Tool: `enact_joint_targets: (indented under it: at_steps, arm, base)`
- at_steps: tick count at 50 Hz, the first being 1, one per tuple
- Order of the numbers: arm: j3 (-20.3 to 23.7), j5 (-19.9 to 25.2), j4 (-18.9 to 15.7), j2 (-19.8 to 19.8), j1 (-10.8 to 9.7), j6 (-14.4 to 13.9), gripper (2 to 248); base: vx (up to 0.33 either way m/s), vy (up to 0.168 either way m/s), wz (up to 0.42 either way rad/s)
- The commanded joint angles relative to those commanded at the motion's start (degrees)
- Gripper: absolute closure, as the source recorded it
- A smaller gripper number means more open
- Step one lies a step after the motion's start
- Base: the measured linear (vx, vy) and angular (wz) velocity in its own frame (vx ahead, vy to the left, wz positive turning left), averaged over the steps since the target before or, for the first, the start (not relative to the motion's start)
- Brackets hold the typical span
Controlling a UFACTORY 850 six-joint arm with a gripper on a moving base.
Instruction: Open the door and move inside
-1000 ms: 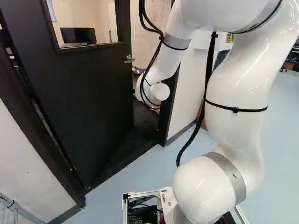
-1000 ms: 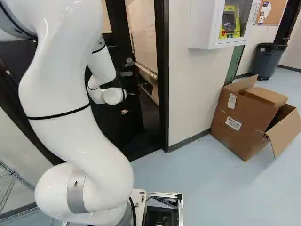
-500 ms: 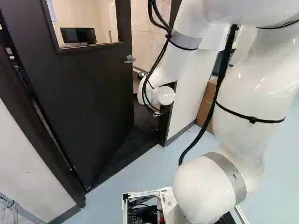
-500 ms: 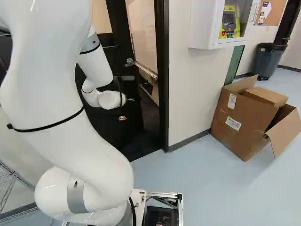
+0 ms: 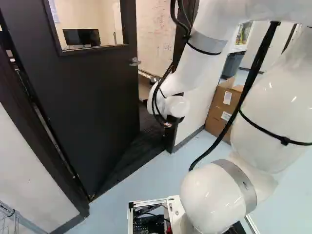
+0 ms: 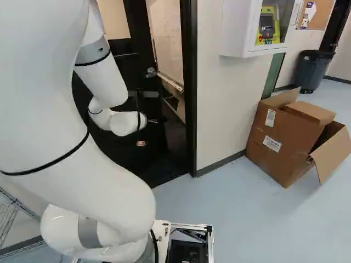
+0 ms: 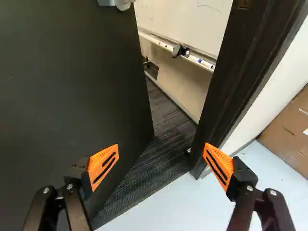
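1. My arm (image 5: 200, 73) has shifted over the last second: its wrist sits a little nearer and farther right, while the base (image 5: 175, 207) has stayed put.
2. The door (image 5: 87, 97) hasn't moved. It stands ajar at the left, swung toward the far room, its lever handle (image 5: 135, 62) by the gap.
3. My gripper (image 7: 160, 147) is released, its orange pads (image 7: 103, 166) wide apart with nothing gripped. The gap and the right doorframe (image 7: 224, 86) lie ahead.
4. So this shift adds no opening. I judge the gap still too narrow for the base; next I'd push the door farther in, minding the right doorframe.
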Motion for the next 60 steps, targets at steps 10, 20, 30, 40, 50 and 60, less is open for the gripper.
enact_joint_targets:
  at_steps: [10,20,30,40,50,60]
  arm:
    - [3.17,0.35,0.10,3.25,-0.10,0.00,3]
    - [4.78,0.35,0.10,4.95,-0.10,0.00,3]
    - [4.95,0.35,0.10,5.12,-0.10,0.00,3]
    - [4.95,0.35,0.10,5.12,-0.10,0.00,3]
    - [4.95,0.35,0.10,5.12,-0.10,0.00,3]
    - [4.95,0.35,0.10,5.12,-0.10,0.00,3]
  base:
    - [0.000,0.000,0.000]
    - [0.000,0.000,0.000]
    - [0.000,0.000,0.000]
    - [0.000,0.000,0.000]
    - [-0.030,0.007,0.056]
    - [0.002,0.025,0.129]
